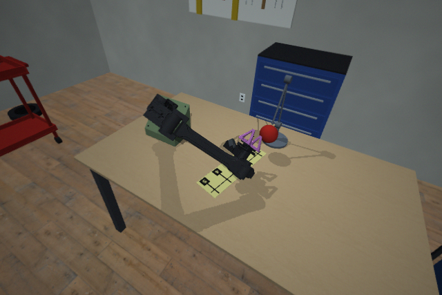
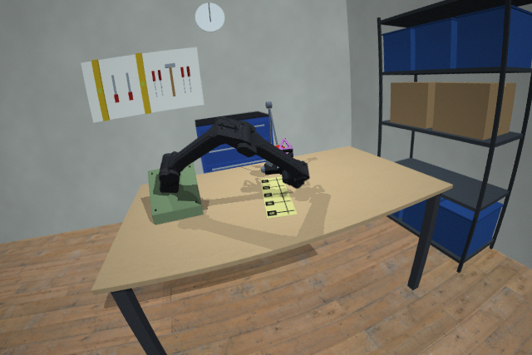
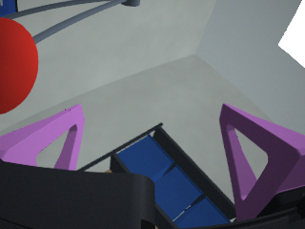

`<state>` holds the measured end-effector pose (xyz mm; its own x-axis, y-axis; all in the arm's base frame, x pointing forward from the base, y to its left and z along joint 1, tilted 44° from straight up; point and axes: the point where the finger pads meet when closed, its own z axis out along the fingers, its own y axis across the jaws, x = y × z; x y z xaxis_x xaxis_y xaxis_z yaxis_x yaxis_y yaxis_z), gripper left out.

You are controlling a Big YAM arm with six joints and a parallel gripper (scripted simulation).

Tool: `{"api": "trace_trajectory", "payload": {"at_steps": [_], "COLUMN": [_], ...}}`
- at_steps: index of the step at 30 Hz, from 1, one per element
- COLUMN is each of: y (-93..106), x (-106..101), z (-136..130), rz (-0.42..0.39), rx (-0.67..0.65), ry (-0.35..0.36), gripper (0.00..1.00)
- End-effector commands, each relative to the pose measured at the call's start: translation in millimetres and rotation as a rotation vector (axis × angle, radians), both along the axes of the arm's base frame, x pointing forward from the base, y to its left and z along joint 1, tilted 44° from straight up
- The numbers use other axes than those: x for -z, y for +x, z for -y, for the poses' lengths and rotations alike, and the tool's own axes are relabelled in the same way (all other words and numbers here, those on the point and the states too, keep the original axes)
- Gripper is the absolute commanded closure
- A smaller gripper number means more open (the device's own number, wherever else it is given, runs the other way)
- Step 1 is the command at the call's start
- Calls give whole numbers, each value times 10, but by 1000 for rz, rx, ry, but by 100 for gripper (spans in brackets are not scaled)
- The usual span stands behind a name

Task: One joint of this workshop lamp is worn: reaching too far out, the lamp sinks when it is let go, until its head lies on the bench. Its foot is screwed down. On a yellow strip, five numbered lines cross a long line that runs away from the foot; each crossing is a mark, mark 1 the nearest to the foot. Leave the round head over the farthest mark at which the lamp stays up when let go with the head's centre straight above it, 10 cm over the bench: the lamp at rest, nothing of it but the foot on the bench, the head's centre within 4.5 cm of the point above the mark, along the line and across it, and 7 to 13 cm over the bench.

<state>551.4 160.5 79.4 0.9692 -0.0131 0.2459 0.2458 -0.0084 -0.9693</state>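
Note:
The lamp's round red head (image 1: 268, 133) (image 2: 279, 146) (image 3: 16, 64) hangs above the bench close in front of its grey foot (image 1: 280, 141). The lamp's upper joint (image 1: 287, 79) (image 2: 268, 105) stands high above the foot, with thin arms running down. The yellow strip (image 1: 220, 179) (image 2: 277, 208) runs away from the foot; the arm hides part of it in the top view. My gripper (image 1: 257, 133) (image 2: 284, 141) (image 3: 152, 112) is open with nothing between its purple fingers. It points upward beside the head, which is outside the fingers, at the left edge of the wrist view.
The arm's green base (image 1: 167, 135) (image 2: 175, 209) stands at the bench's left end, and the black arm arches from it over the strip. A blue drawer cabinet (image 1: 300, 70) stands behind the lamp. A shelf rack (image 2: 442, 71) stands beyond the bench's right end.

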Motion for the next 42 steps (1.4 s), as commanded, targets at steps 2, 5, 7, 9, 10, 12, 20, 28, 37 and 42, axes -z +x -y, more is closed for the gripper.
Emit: {"api": "trace_trajectory", "payload": {"at_steps": [2,5,7,9,10,12,20,28,37,42], "y": [-15,-15,-15,-16,-16,-16,-17,-15,-13,-27], "x": [-28,-23,-21,-18,-16,-13,-6,-15,-26,-44], "z": [-213,-213,-213,-213,-213,-213,-213,-183,-164,-329], "rz": [-161,-162,-163,-163,-163,-164,-166,-139,-85,-54], "rx": [152,152,152,152,152,152,152,127,76,47], "ry": [-142,-142,-142,-142,-142,-142,-142,-118,-72,-46], "gripper": [0,0,0,0,0,0,0,0,0,0]}}
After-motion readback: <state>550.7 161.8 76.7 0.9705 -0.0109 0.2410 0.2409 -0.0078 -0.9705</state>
